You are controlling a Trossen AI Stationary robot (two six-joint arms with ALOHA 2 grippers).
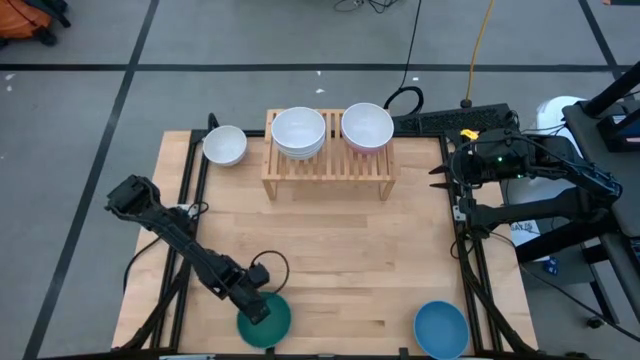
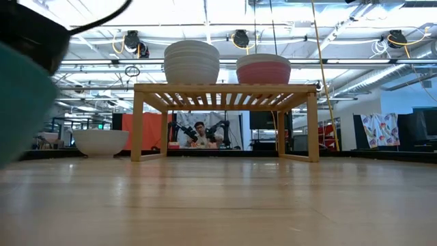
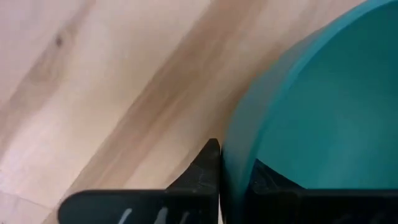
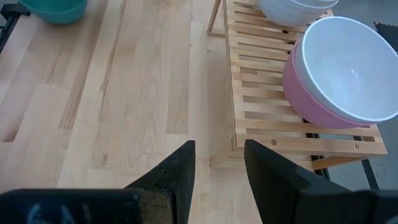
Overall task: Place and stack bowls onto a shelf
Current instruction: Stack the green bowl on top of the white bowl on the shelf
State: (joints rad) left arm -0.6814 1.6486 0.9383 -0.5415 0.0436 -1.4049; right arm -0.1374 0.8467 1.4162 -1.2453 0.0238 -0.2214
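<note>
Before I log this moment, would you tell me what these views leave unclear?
- White stack on the shelf: bowl count unclear; nested rims merge in high and low views.
- Teal bowl: partly covered by the left end effector in the high view.
- Blue bowl: cut by the high view's bottom edge.

No text, label, brand, number or sign can be read in any of the four views. Nothing legible is borne by the bowls, the shelf or the wooden surface, and the fittings and hangings in the room beyond are too small and blurred for any lettering to be made out.
</note>
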